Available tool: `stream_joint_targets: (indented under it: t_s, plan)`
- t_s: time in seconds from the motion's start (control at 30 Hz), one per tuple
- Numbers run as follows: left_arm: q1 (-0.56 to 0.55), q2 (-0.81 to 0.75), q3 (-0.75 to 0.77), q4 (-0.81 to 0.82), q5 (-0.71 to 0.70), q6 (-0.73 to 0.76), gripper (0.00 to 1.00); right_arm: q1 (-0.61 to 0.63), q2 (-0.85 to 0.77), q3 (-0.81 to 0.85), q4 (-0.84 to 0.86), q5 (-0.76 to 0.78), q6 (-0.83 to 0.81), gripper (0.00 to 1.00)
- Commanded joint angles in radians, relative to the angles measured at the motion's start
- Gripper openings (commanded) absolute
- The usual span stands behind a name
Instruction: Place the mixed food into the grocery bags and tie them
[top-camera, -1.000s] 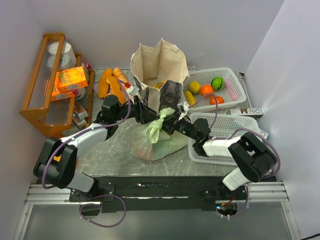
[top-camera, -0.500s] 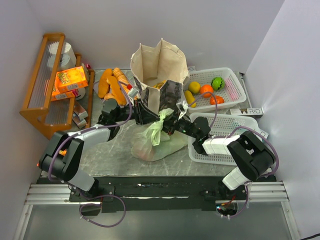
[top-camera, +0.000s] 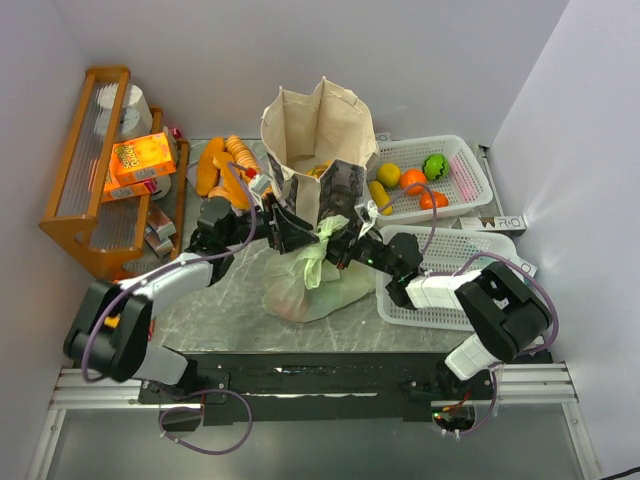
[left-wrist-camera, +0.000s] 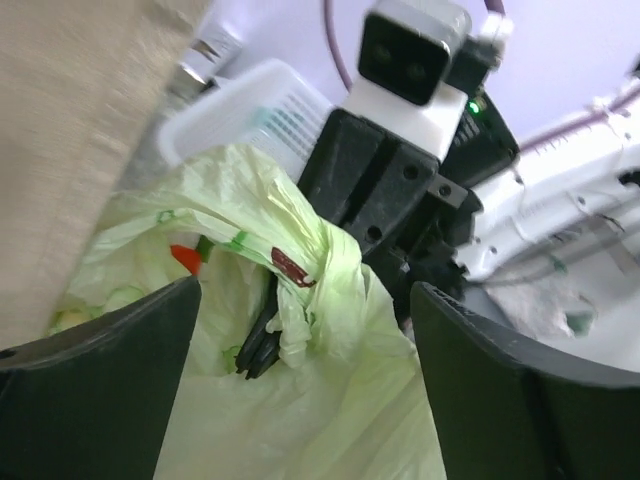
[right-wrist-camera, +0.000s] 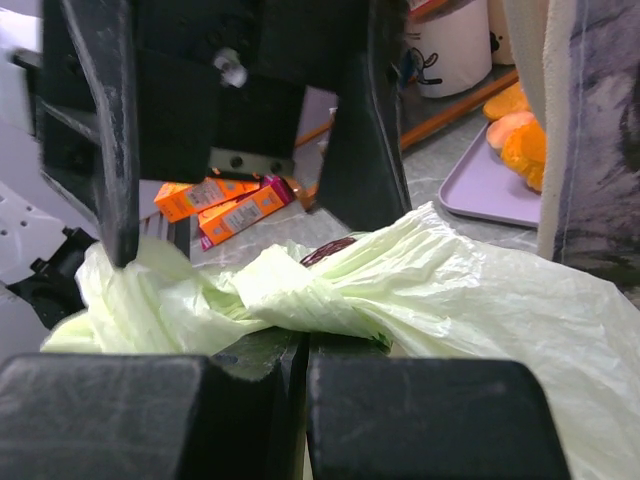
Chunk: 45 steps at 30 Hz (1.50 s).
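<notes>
Jaws of the left gripper (left-wrist-camera: 300, 335) have sprung wide since half a second ago; they now stand on either side of the pale-green plastic bag (top-camera: 318, 287), grasping nothing. The right gripper (right-wrist-camera: 305, 345) stays clenched on the bag's twisted handles (right-wrist-camera: 300, 300). The bag slumps on the table (top-camera: 220, 300) just before the canvas tote (top-camera: 312, 125), its neck bunched and wrinkled, with something red showing faintly through the film.

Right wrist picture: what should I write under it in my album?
Right gripper shut on the twisted neck of the pale-green bag, left gripper open beyond it.
</notes>
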Motion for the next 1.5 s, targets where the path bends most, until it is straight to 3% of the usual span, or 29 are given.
stream_joint_targets:
  t_s: [0.0,0.03,0.17,0.4,0.57,0.7,0.8,0.97,1.13,1.3,1.47]
  plan:
    - [-0.001,-0.145,0.070,-0.258,-0.210,0.187,0.94,-0.008,-0.055,0.014,0.082,0.033,-0.041,0.00]
    - [-0.001,-0.162,0.085,-0.343,-0.255,0.221,0.95,-0.006,-0.060,0.019,0.063,0.045,-0.046,0.00]
    - [0.026,-0.184,0.108,-0.425,-0.413,0.202,0.98,-0.008,-0.065,0.034,-0.025,0.103,-0.098,0.00]
    - [0.077,-0.035,0.176,-0.398,-0.251,0.163,0.80,-0.008,0.029,0.137,-0.027,0.116,-0.144,0.00]
    - [0.075,0.007,0.216,-0.496,-0.225,0.211,0.77,-0.005,0.061,0.196,-0.050,0.188,-0.106,0.00]
    - [0.075,0.002,0.176,-0.363,-0.175,0.065,0.72,0.003,0.044,0.235,-0.168,0.248,-0.147,0.00]
    - [0.068,-0.024,0.148,-0.375,-0.195,0.047,0.71,0.009,0.029,0.259,-0.234,0.300,-0.192,0.00]
    - [0.040,-0.090,0.116,-0.505,-0.313,0.053,0.66,0.020,0.063,0.275,-0.199,0.366,-0.192,0.00]
    - [0.029,-0.194,0.044,-0.562,-0.396,0.039,0.68,0.072,0.101,0.293,-0.178,0.424,-0.232,0.00]
    - [0.000,-0.232,-0.071,-0.509,-0.375,0.013,0.67,0.096,0.158,0.283,-0.071,0.436,-0.229,0.00]
    - [-0.026,-0.300,-0.155,-0.492,-0.487,0.057,0.70,0.129,0.170,0.238,0.037,0.394,-0.224,0.00]
